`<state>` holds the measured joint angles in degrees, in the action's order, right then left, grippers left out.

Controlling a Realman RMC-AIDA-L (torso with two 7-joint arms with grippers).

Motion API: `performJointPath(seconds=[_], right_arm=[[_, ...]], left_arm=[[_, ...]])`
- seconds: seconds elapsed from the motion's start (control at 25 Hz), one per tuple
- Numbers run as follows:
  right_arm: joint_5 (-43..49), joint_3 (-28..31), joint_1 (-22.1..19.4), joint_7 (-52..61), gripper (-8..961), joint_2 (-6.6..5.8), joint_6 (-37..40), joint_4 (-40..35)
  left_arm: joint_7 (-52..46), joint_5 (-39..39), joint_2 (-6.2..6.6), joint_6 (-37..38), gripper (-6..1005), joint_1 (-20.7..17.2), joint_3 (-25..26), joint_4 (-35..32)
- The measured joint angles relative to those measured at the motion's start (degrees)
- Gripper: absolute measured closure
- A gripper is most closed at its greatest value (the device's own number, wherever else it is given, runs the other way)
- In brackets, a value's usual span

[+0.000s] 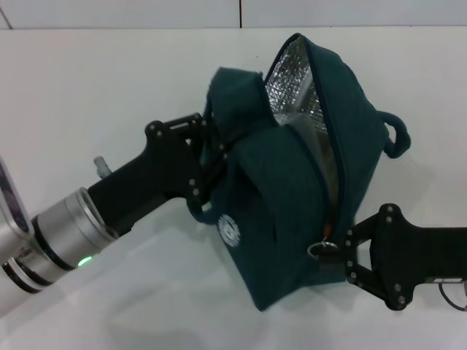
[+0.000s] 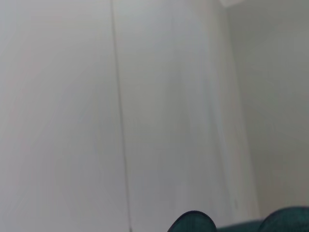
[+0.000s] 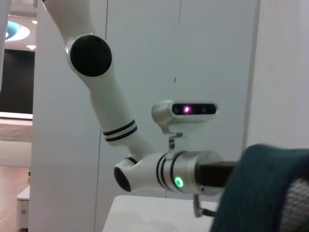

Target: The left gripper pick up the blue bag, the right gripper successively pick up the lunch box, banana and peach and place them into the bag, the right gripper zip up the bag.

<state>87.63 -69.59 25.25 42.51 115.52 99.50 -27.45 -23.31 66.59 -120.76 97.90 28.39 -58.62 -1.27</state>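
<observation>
The blue bag (image 1: 292, 204) hangs tilted above the white table, its top gaping so that the silvery lining (image 1: 295, 91) shows. From the left, my left gripper (image 1: 210, 157) is shut on the bag's near handle and fabric. At the lower right, my right gripper (image 1: 346, 255) is closed at the metal zip pull (image 1: 322, 248), at the low end of the zip. The bag's teal cloth also shows in the left wrist view (image 2: 193, 223) and the right wrist view (image 3: 260, 188). The lunch box, banana and peach are out of view.
The white table (image 1: 95, 87) spreads behind and under the bag. A second handle (image 1: 398, 135) loops out on the bag's far right. The right wrist view shows my left arm's wrist with its green ring (image 3: 179, 181) and the left wrist camera (image 3: 186, 112).
</observation>
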Motion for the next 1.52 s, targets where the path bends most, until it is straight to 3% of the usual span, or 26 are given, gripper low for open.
performJointPath(seconds=[0.08, 0.52, 0.88, 1.08, 1.52], right_arm=[[0.25, -0.22, 0.23, -0.06, 924, 0.07, -0.17, 0.0], [-0.19, -0.38, 0.69, -1.58, 925, 0.65, -5.02, 0.88], [-2.7, -2.68, 1.53, -1.73, 922, 0.67, -6.94, 1.01], [-3.26, -2.64, 1.6, -1.79, 921, 0.66, -7.02, 0.72], [-4.05, -2.22, 2.67, -3.03, 920, 0.49, -7.43, 0.58]], left_arm=[[-0.01, -1.54, 0.0, -0.09, 772, 0.12, 0.0, 0.02], [-0.1, -6.8, 0.24, -5.69, 655, 1.58, -0.02, -0.37], [-7.64, -7.53, 0.59, -5.54, 395, 1.55, -0.03, -0.63], [-8.47, -7.62, 0.49, -4.32, 188, 0.85, 0.0, -0.72], [-22.38, -7.63, 0.85, -3.14, 170, -0.94, 0.04, -4.98]])
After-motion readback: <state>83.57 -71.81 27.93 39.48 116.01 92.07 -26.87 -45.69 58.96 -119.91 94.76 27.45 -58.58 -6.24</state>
